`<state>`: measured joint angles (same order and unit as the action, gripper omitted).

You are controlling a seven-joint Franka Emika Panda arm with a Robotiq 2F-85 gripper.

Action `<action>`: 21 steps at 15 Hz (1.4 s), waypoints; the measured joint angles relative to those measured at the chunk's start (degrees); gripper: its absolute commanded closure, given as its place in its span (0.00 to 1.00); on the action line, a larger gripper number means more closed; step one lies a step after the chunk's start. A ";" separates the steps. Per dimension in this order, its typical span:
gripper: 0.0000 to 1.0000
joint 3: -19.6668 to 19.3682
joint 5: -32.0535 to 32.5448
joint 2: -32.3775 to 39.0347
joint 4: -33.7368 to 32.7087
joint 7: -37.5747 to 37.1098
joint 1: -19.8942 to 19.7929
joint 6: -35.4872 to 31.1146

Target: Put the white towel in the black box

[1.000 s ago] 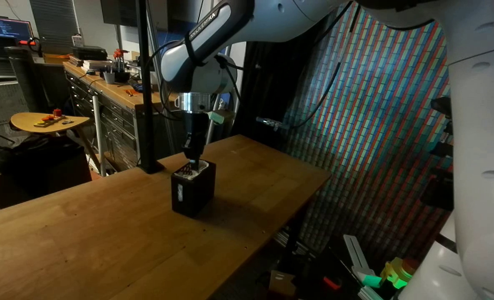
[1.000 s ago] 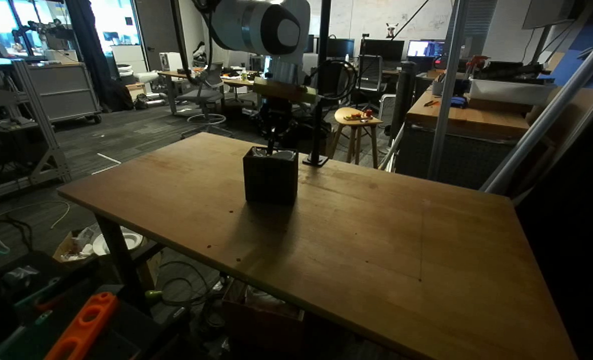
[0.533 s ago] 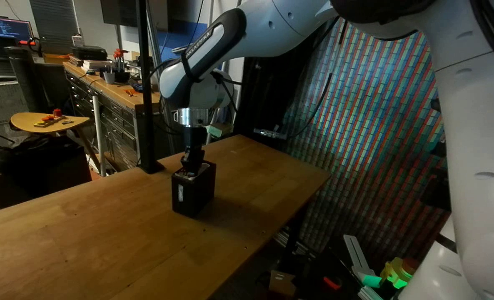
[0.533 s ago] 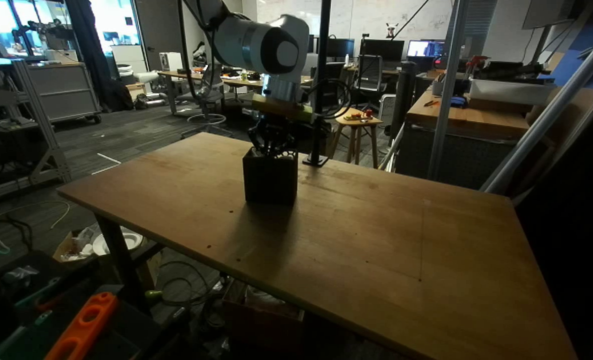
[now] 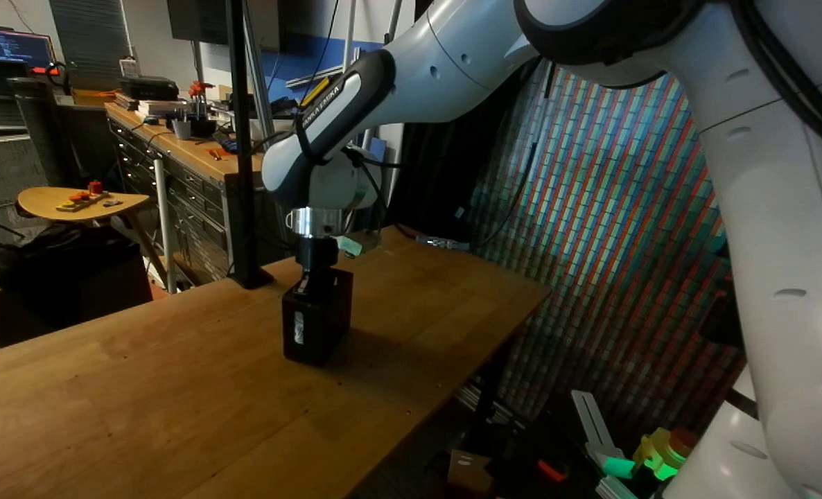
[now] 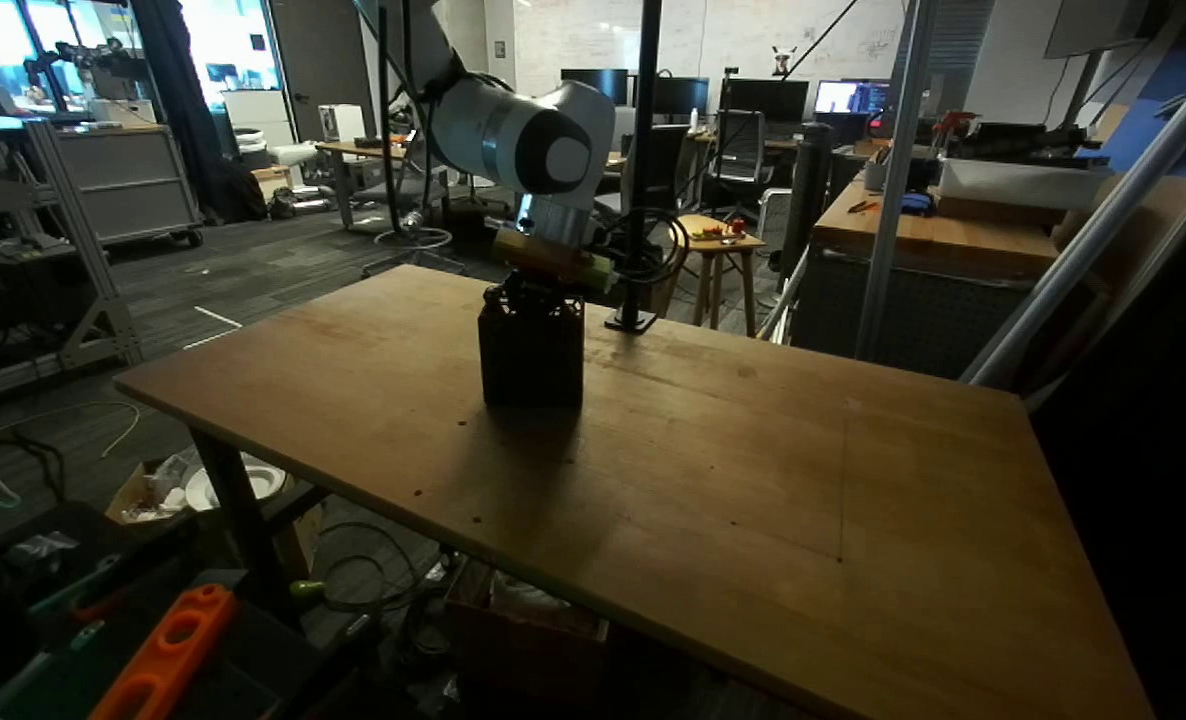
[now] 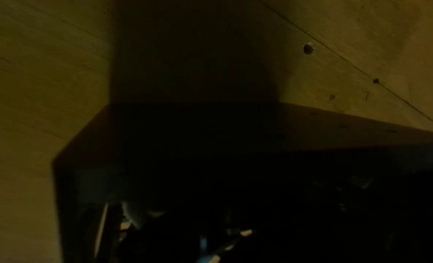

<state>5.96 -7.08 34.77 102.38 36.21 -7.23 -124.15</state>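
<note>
While the black box [image 5: 317,329] stands upright below, pincer [image 6: 533,302] reaches into it | jaw gap, hold: can't say

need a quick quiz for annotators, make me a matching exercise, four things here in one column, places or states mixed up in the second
1. black rectangular box
2. black upright post
3. small light-wood stool
4. flat orange piece with round holes

A. bears red and yellow pieces
B. lower left corner of an exterior view
C. on the brown wooden table, pale label on one face
D. rises from a flat foot at the table's edge

Pairs: 1-C, 2-D, 3-A, 4-B
</note>
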 measured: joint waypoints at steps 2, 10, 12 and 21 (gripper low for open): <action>1.00 0.38 -1.11 0.30 0.04 0.17 -0.42 -0.14; 1.00 1.70 -5.87 0.41 1.47 1.10 -1.87 -1.59; 1.00 1.78 -6.70 0.37 1.71 1.18 -2.01 -1.83; 1.00 1.94 -9.21 0.40 2.15 2.48 -2.85 -2.07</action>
<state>7.90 -16.30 35.16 104.53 38.69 -10.08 -126.22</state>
